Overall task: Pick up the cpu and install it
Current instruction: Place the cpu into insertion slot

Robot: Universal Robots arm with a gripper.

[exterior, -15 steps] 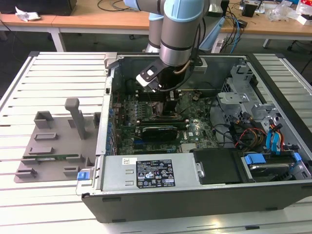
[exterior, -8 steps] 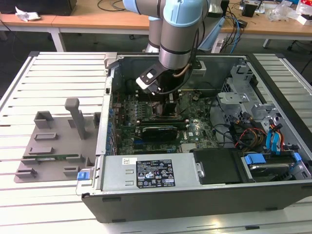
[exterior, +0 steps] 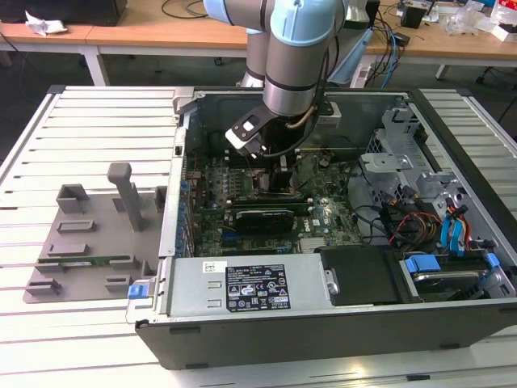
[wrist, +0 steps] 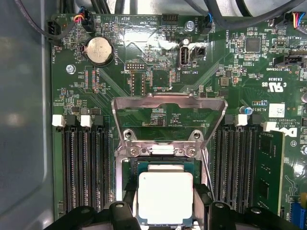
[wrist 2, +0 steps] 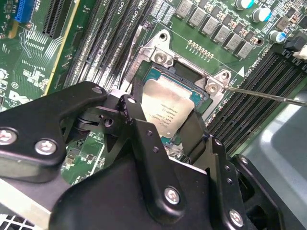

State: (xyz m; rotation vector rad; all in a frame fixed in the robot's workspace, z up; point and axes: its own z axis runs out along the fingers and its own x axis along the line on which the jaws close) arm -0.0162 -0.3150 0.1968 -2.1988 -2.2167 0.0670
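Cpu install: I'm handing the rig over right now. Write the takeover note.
Gripper: shut on the cpu, holding it by two opposite edges, as seen in both wrist views.
Cpu: at the socket on the motherboard, inside the case. I cannot tell if it is fully seated.
Done: the cpu is picked up and at the socket.
Left: the cpu is not yet released, and the socket's frame stands open.
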